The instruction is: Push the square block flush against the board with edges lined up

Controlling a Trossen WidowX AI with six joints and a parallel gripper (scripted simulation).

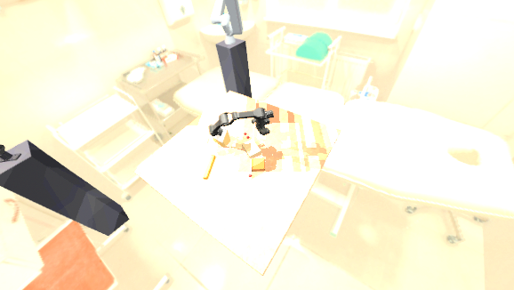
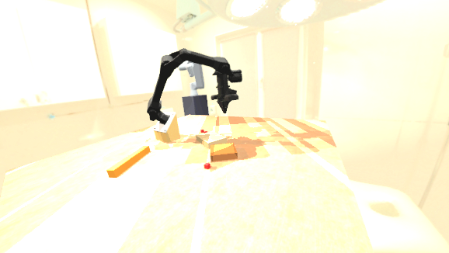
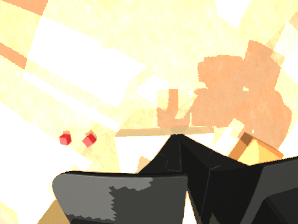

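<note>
The orange square block (image 1: pixel 258 165) (image 2: pixel 224 150) (image 3: pixel 257 153) lies flat on the table. A pale flat piece that looks like the board (image 1: pixel 254 150) (image 2: pixel 214 140) (image 3: pixel 135 147) lies just behind it in the exterior view, its top washed out by glare. The block is turned relative to this piece. Their near corners are close; I cannot tell whether they touch, and no whole side of the block appears to lie against it. My gripper (image 1: pixel 265 132) (image 2: pixel 224 112) (image 3: pixel 176 140) is shut and empty, pointing down high above the table, away from both pieces. In the wrist view its fingers hide part of the board.
A long orange bar (image 1: pixel 210 167) (image 2: pixel 129 161) lies to the left. Two small red cubes (image 1: pixel 245 133) (image 3: pixel 65 139) (image 3: pixel 89 139) lie behind the board, and another red cube (image 1: pixel 250 175) (image 2: pixel 207 166) in front of the block. A tan box (image 2: pixel 171 131) stands by the arm's base.
</note>
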